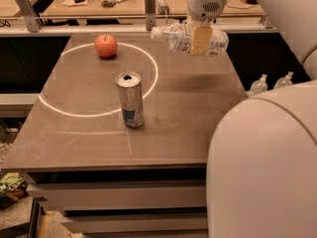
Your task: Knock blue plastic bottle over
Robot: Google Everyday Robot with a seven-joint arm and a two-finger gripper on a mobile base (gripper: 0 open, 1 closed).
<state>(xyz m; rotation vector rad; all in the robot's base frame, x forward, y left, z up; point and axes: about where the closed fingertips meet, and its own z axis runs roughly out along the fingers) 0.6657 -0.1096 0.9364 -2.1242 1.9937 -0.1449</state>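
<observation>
The clear ribbed blue plastic bottle point(174, 36) is held sideways, white cap to the left, above the far right of the smooth brown worktop point(190, 110), clamped in the gripper point(200, 47). A metal can point(130, 100) and a round apple point(106, 45) are seen apart.

Matt tan jaws above the matt grey-brown table point(198, 118) clamp the clear glossy plastic bottle point(173, 37).

White rounded arm shells point(262, 157) (dotted grille point(212, 6) at the wrist) end in a tan-fingered gripper point(200, 39) beyond the drink can point(130, 99).
</observation>
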